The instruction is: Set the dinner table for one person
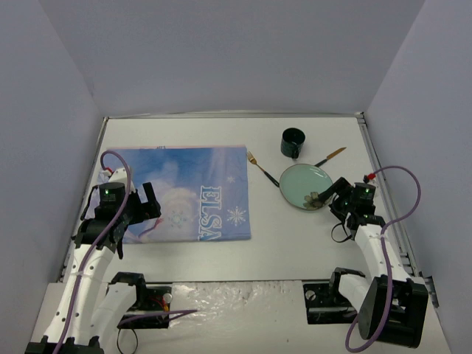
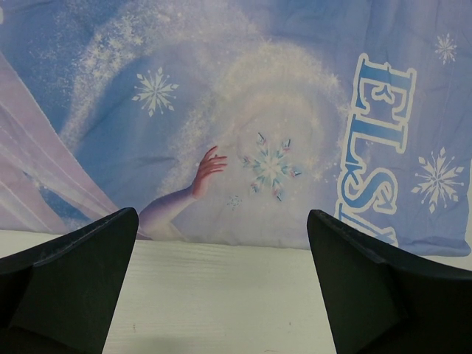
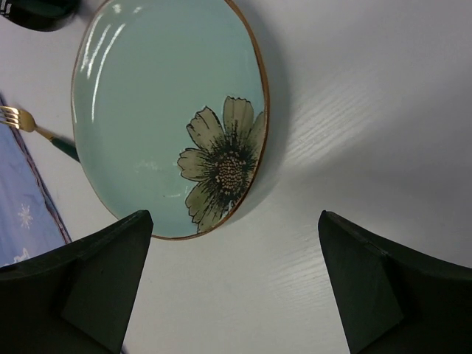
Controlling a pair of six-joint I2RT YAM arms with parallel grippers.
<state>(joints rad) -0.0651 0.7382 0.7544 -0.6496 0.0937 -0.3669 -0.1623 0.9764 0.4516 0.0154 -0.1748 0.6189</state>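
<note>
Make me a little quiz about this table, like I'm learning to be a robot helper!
1. What is painted on the light green plate? A) a flower B) a fish C) a star
2. True or false: the dark green mug stands on the Elsa placemat.
3. Which arm's gripper is closest to the plate?

Key
1. A, a flower.
2. False. The mug stands on the bare dinner table, beyond the plate.
3. The right gripper, open at the plate's near edge.
</note>
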